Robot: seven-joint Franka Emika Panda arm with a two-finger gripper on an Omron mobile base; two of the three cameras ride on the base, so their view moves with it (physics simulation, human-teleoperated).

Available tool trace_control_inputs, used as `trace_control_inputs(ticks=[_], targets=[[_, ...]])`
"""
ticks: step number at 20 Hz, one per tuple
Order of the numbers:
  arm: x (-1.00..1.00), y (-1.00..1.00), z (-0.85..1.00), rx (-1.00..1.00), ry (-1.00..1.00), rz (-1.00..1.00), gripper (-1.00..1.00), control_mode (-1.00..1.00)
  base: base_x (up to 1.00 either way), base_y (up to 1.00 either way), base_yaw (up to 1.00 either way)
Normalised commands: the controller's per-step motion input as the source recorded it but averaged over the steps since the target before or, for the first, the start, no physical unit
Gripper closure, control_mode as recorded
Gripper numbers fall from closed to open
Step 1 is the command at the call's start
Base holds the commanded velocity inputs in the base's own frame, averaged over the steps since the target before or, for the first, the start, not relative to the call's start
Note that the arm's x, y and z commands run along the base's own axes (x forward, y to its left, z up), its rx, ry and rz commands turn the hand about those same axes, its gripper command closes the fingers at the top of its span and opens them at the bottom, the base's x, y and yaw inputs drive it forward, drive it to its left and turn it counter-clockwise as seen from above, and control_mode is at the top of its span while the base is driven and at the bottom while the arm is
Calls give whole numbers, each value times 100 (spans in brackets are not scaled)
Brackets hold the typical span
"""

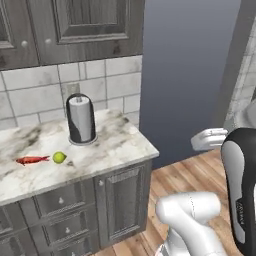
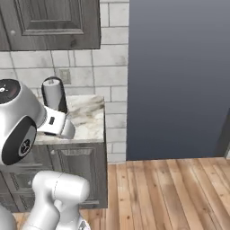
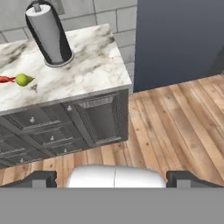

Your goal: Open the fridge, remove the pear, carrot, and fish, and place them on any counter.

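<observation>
The pear and the fish already lie just beside each other on the marble counter, toward its front edge, with the paper towel roll standing behind them near the backsplash. You can't see a carrot on that top, so I judge it is the item left to fetch, and you are likely between a drop-off and the trip to the fridge, which is out of view. The gripper hangs over the wood floor with its tips set wide apart and nothing between them. Next, swing toward the fridge front. The floor gives you room; mind the counter's corner.
</observation>
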Motion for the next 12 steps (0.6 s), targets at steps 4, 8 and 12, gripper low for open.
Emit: trace_control_inputs(ticks=[4, 8, 12], targets=[[0, 0, 0, 0, 0, 0, -100, 100, 0, -80, -73], [0, 0, 0, 0, 0, 0, -100, 100, 0, -84, -74], [0, 0, 0, 0, 0, 0, -100, 100, 0, -82, -72]])
